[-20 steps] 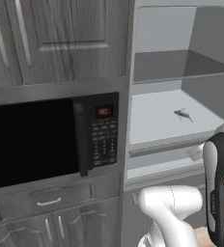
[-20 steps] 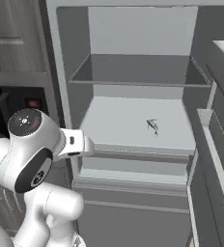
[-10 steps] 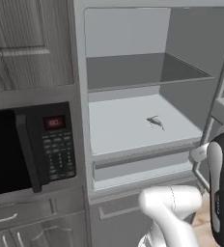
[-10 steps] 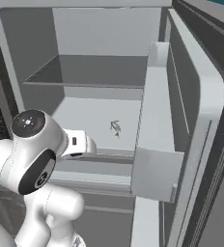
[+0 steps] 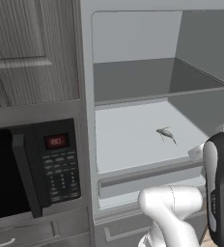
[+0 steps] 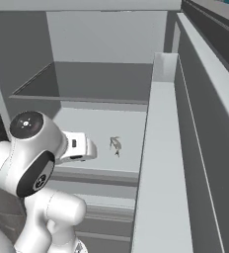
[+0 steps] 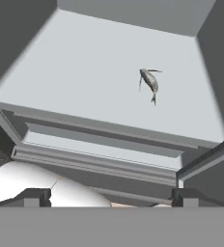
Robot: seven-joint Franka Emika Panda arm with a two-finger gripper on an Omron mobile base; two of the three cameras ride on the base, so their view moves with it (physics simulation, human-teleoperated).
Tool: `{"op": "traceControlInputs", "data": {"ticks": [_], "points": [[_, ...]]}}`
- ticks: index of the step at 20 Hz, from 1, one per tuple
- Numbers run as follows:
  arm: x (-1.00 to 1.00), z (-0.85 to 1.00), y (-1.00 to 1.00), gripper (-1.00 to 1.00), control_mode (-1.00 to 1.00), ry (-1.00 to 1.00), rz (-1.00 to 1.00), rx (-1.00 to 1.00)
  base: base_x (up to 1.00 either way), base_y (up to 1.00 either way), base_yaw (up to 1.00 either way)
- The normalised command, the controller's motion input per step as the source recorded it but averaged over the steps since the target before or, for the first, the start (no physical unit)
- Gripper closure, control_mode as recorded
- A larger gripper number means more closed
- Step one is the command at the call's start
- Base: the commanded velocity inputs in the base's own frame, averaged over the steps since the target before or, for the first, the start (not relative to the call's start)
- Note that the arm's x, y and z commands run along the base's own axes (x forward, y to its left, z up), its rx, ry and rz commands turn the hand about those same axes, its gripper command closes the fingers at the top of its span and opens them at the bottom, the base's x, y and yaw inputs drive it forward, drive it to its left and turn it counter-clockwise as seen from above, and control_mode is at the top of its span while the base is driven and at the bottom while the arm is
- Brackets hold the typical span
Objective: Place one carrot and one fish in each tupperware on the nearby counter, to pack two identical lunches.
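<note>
A small grey fish (image 5: 166, 134) (image 6: 116, 144) lies alone on the pale lower shelf (image 5: 128, 144) of an open fridge, towards its right side. In the hand view the fish (image 7: 149, 81) sits up and right of centre, well beyond the shelf's front edge. My gripper (image 7: 111, 197) is held in front of and higher than that shelf, open, with its two dark fingertips (image 7: 36, 196) far apart and nothing between them. The carrot, the tupperware and the counter are out of view.
The open fridge door (image 6: 185, 148) stands along the right side. An upper shelf (image 5: 152, 82) hangs over the fish. A black microwave (image 5: 36, 173) and grey wood-grain cabinet doors (image 5: 32, 48) are to the left. A drawer front (image 5: 147, 181) sits under the lower shelf.
Both base views have swung right: in the left one the microwave slid left and the fridge interior now sits in the middle, nearer. The fish stays at its place on the shelf. The gripper remains open.
</note>
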Motion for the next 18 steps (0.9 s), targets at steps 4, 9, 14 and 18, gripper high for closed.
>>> {"op": "traceControlInputs", "data": {"ticks": [4,9,14,18], "points": [[0.02,-0.48,-0.09,-1.0,-1.0,0.0,-0.02,0.0,0.0,0.0,0.0],[0.38,-0.35,-0.24,-1.0,-1.0,0.0,-0.07,0.0,0.0,0.0,0.0],[0.46,-0.28,-0.06,-1.0,-1.0,-0.06,-0.07,0.0,0.0,0.0,0.0],[0.42,-0.36,0.0,-1.0,-1.0,-0.12,-0.05,0.0,0.0,0.0,0.0]]}}
